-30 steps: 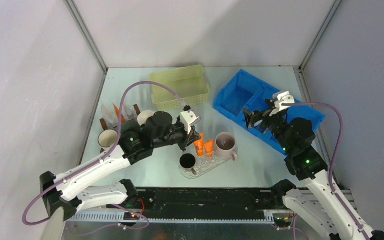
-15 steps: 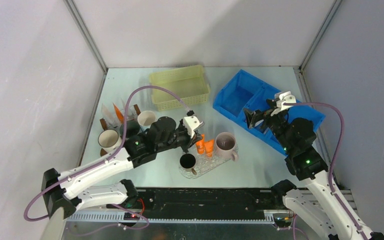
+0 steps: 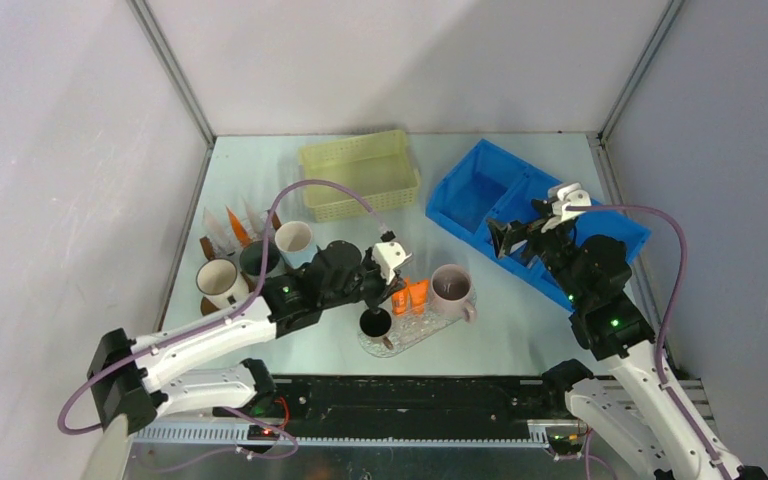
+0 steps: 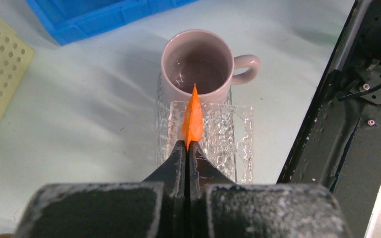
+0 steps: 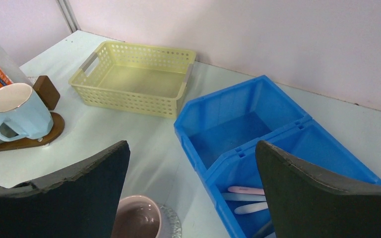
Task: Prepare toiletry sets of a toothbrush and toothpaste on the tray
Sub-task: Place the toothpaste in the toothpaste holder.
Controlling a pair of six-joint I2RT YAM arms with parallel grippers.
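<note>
My left gripper (image 3: 392,285) (image 4: 186,144) is shut on an orange toothpaste tube (image 4: 192,119), held edge-on just above the clear glass tray (image 4: 228,134) (image 3: 415,328). In the top view a second orange tube (image 3: 419,293) stands right beside the held one. A pink mug (image 4: 197,69) (image 3: 450,285) stands at the tray's far end and a black mug (image 3: 375,322) at its near end. My right gripper (image 3: 520,235) (image 5: 191,148) hangs open and empty over the blue bin (image 5: 258,114). Pale pink and white toothbrushes (image 5: 245,190) lie in the bin's nearer compartment.
A yellow perforated basket (image 3: 360,172) sits at the back, left of the blue bin (image 3: 480,195). At the left stand more mugs (image 3: 218,277) (image 3: 293,237) on wooden coasters, with upright tubes (image 3: 232,225) behind them. A light blue mug (image 5: 17,111) shows in the right wrist view.
My left arm has moved down, carrying the orange tube closer over the tray. The right arm has stayed where it was.
</note>
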